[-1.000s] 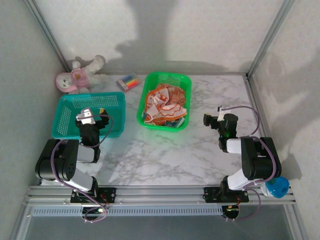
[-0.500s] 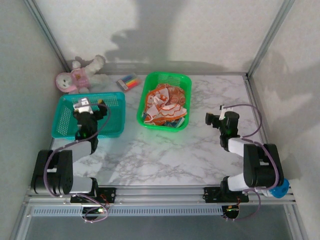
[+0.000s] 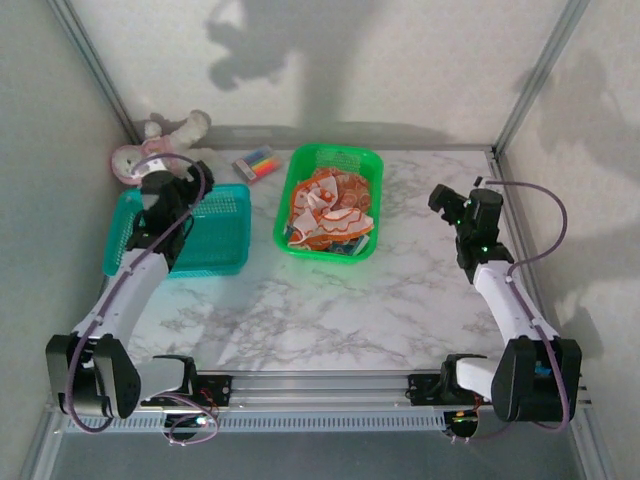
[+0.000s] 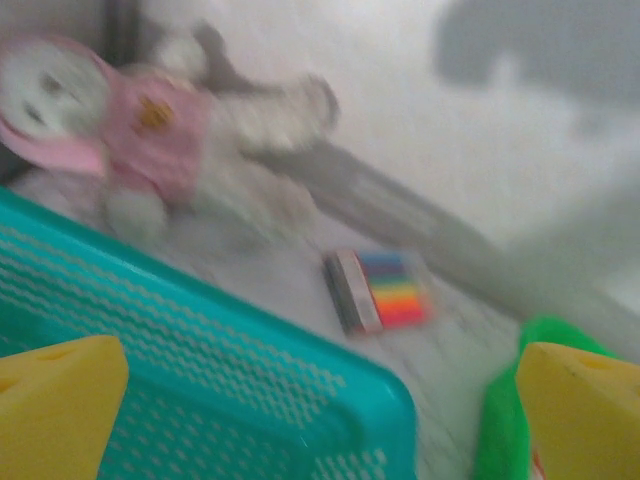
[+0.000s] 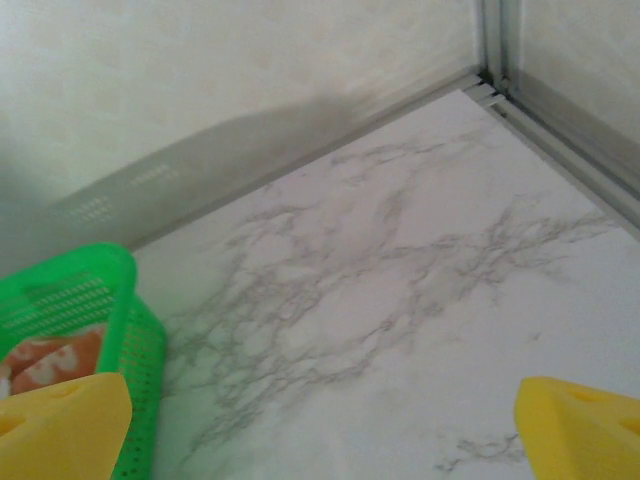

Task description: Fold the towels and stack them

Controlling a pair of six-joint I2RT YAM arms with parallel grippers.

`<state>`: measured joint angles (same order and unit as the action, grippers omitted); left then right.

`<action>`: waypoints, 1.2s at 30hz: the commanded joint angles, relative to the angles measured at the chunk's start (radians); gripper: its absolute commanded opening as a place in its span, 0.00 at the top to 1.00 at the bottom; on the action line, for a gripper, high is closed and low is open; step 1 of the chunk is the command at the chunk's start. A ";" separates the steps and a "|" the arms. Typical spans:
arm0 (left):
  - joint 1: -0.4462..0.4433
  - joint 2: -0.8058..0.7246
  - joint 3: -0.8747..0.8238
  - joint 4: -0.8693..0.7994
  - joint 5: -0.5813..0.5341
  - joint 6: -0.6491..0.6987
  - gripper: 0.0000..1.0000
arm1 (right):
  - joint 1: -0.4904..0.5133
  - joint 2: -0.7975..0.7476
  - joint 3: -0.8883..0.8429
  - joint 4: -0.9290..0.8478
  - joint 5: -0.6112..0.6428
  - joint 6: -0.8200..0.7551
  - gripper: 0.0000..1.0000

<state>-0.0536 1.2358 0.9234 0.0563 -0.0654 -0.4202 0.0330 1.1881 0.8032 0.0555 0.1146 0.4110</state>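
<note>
The crumpled orange-and-white printed cloth towels (image 3: 328, 212) lie heaped in a bright green perforated plastic basket (image 3: 335, 152), none folded yet, and the coming reach depends on how that heap sits between the two arms. From the right gripper (image 5: 320, 425), whose yellow fingers are spread wide with nothing between them, the heap lies to its left and lower down. The right wrist view shows the basket's corner and a patch of orange cloth beside its left fingertip. Only bare white marble-patterned table (image 3: 330, 310) separates that gripper from the basket's near wall, so I judge the right arm the nearer and less obstructed one.

The left gripper (image 4: 315, 415) is also fully spread and empty. It hangs over the far end of a teal mesh plastic basket (image 3: 220, 262), with the towels off to its right. To get there it would have to clear the teal rim.

The green basket's long side runs away from the arm bases. The heap itself shows no clear long axis, though the blurred left wrist view makes that hard to judge.

Ahead of the left gripper are a pink-and-white plush toy (image 3: 135, 160) and a small pack of coloured markers (image 3: 257, 162), both clear of either path to the towels
</note>
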 commanded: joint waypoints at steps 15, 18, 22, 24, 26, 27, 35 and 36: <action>-0.232 0.179 0.087 -0.064 0.092 -0.082 0.01 | 0.545 0.404 0.508 -0.471 0.001 0.027 0.22; -0.232 0.152 0.061 -0.067 0.068 -0.072 0.00 | 0.624 0.532 0.619 -0.509 0.006 0.053 0.26; -0.229 0.108 0.026 -0.083 0.032 -0.071 0.00 | 0.689 0.674 0.762 -0.575 0.040 0.097 0.27; -0.226 0.078 0.001 -0.082 0.018 -0.067 0.01 | 0.705 0.753 0.838 -0.624 0.048 0.116 0.28; -0.225 0.053 -0.020 -0.079 0.003 -0.064 0.01 | 0.708 0.826 0.905 -0.663 0.044 0.128 0.29; -0.223 0.040 -0.031 -0.077 0.000 -0.064 0.01 | 0.709 0.864 0.936 -0.682 0.043 0.135 0.31; -0.220 -0.028 -0.074 -0.086 -0.017 -0.070 0.00 | 0.670 0.980 0.984 -0.723 0.149 0.170 0.85; -0.220 -0.029 -0.072 -0.088 -0.017 -0.066 0.00 | 0.657 0.961 0.946 -0.698 0.154 0.170 0.88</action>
<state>-0.2798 1.2366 0.8635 -0.0219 -0.0528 -0.4908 0.7307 2.1735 1.7844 -0.6140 0.1955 0.5507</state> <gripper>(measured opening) 0.995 0.166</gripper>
